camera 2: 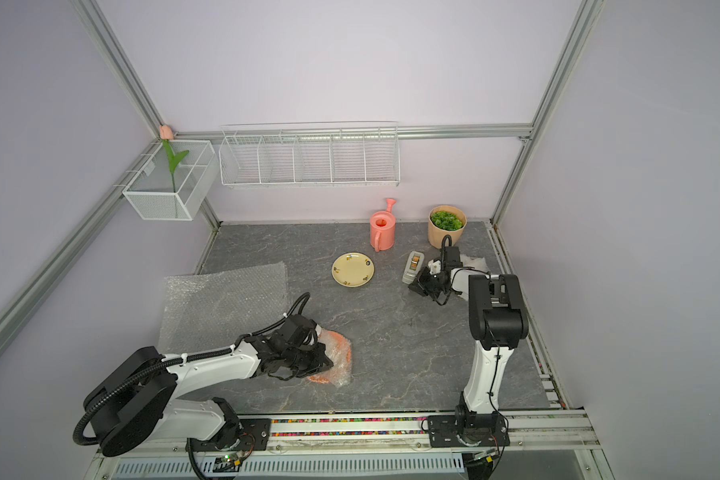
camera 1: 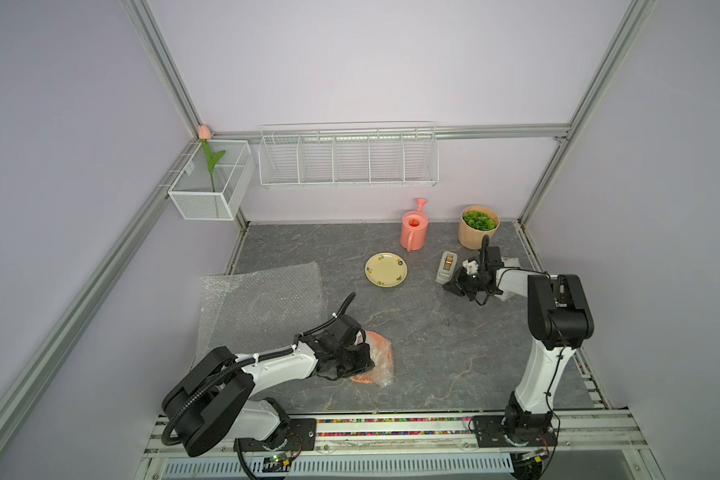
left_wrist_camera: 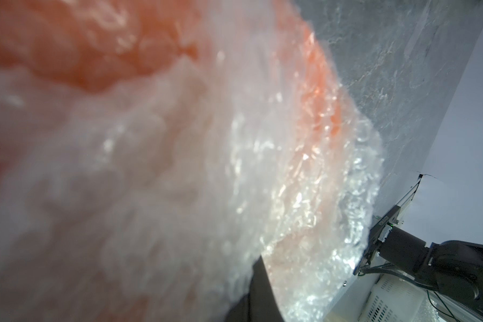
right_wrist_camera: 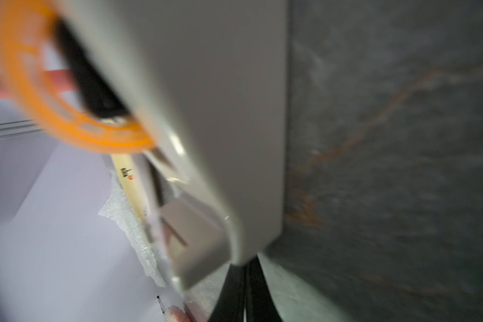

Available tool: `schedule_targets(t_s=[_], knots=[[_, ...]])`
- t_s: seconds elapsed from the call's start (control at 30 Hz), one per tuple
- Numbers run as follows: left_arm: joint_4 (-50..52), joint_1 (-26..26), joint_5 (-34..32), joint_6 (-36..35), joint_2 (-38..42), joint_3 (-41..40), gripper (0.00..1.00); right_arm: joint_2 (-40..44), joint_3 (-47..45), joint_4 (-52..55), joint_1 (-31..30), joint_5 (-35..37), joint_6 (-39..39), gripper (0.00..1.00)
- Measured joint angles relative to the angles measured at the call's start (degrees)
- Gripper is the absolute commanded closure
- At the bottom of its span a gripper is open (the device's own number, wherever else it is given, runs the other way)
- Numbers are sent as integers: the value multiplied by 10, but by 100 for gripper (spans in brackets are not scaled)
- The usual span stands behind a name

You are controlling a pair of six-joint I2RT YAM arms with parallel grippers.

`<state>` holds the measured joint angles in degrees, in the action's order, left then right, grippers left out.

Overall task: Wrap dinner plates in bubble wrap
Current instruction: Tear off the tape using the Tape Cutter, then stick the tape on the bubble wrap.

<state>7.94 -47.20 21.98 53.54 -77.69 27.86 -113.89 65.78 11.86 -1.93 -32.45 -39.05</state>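
Note:
The orange plate (camera 1: pixel 382 356) (camera 2: pixel 344 353) lies at the front of the table, bundled in crumpled bubble wrap (left_wrist_camera: pixel 290 195). My left gripper (camera 1: pixel 366 362) (camera 2: pixel 326 362) is shut on that wrap, and one dark finger (left_wrist_camera: pixel 260 292) shows beneath it. A second bubble wrap sheet (camera 1: pixel 262 303) (camera 2: pixel 225 303) lies flat at the left. The yellow plate (camera 1: pixel 386 269) (camera 2: pixel 353 269) sits bare mid-table. The cream plate (right_wrist_camera: pixel 127 181) lies wrapped near the right wall, behind my right arm. My right gripper (camera 1: pixel 449 286) (camera 2: pixel 414 287) (right_wrist_camera: pixel 246 278) is shut at the cutter end of a grey tape dispenser (camera 1: pixel 447 266) (right_wrist_camera: pixel 221 111). Tape between the fingers does not show.
A pink watering can (camera 1: pixel 414 232) and a tan pot of green plants (camera 1: pixel 478 226) stand at the back, just behind the dispenser. White wire baskets (camera 1: pixel 350 158) hang on the back wall. The orange tape roll (right_wrist_camera: pixel 39 97) sits in the dispenser.

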Motion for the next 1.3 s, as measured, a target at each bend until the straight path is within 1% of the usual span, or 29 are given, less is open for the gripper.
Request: schedule_targets(t_s=[0.13,0.3,0.43,0.57,0.8,0.93,1.0,1.23,1.3], knots=[[-2,0,1,0,-1,0,100,6,-7,-6,0,0,0,93],[-4,0,2,0,-1,0,100,51,-53,-32,-3,-16,-6,93],[-4,0,1,0,1,0,100,122,-81,-59,-7,-42,-13,93],[-4,0,-3,0,3,-1,100,198,-94,-63,-16,-65,-14,93],[-4,0,-5,0,7,-1,100,338,-104,-28,-42,-80,-12,93],[-4,0,-10,0,14,-2,100,430,-115,16,-81,-79,-8,93],[-4,0,-12,-2,17,-4,100,474,-124,41,-110,-75,-8,94],[-8,0,-14,-3,31,-12,100,599,-171,109,-249,-32,-24,93],[-8,0,-14,-5,35,-12,100,619,-184,119,-292,-12,-36,93]])
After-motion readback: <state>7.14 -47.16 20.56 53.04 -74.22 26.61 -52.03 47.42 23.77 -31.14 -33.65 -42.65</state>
